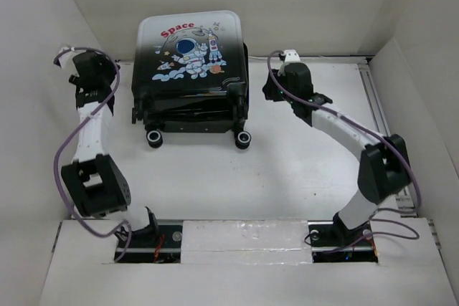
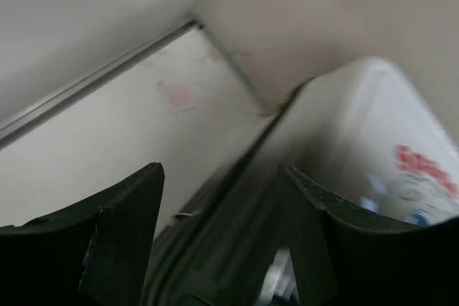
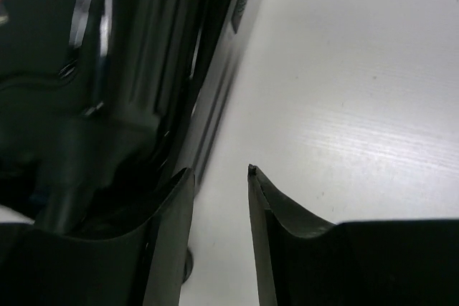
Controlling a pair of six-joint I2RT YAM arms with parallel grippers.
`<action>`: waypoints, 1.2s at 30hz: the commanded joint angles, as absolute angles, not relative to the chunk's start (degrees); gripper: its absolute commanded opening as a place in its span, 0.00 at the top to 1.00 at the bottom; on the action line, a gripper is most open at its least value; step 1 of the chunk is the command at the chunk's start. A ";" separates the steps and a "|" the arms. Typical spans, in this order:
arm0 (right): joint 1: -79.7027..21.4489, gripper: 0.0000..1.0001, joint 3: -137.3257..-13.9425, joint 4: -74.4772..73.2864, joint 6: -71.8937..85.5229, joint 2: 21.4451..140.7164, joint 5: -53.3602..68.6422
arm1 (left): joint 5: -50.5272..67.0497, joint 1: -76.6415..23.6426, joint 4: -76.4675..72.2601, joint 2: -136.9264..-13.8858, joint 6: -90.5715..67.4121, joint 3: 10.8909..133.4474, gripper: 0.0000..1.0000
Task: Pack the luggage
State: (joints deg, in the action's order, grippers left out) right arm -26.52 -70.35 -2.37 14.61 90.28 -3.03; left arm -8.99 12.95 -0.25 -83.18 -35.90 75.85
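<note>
The luggage [image 1: 190, 69] lies flat at the back middle of the table, astronaut side up, wheels toward me, lid down; its lining is hidden. My left gripper [image 1: 113, 82] is open and empty beside the case's left side. In the left wrist view, the left gripper [image 2: 221, 173] has its jaws apart over the case's dark side seam, with the white shell [image 2: 358, 127] at the right. My right gripper [image 1: 270, 92] is open and empty by the case's right side. In the right wrist view, the right gripper [image 3: 219, 171] is over bare table, with the glossy black shell [image 3: 107, 69] just left of it.
White walls enclose the table on the left, back and right; the back left corner [image 2: 197, 23] is close to the left gripper. A metal rail [image 1: 376, 105] runs along the table's right edge. Two wheels [image 1: 242, 140] stick out at the case's near end.
</note>
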 commanded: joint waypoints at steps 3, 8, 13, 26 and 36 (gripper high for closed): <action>-24.44 0.58 -81.27 1.49 15.29 102.64 -2.47 | -0.82 13.89 2.29 -93.41 -38.75 77.17 0.41; -24.43 0.58 -89.54 0.01 17.31 115.19 0.09 | -0.26 13.89 0.18 -97.38 -40.78 74.19 0.41; -28.20 0.58 -93.87 -0.97 17.31 121.03 5.26 | 6.04 13.89 -1.66 -101.07 -41.48 71.55 0.44; -35.16 0.62 -54.43 13.18 21.53 89.34 -2.28 | 6.52 -1.56 -15.82 -77.55 -49.92 37.29 0.47; -29.01 0.45 -39.90 9.15 16.64 69.08 -3.97 | 8.80 -6.42 -13.10 -64.34 -44.92 29.45 0.47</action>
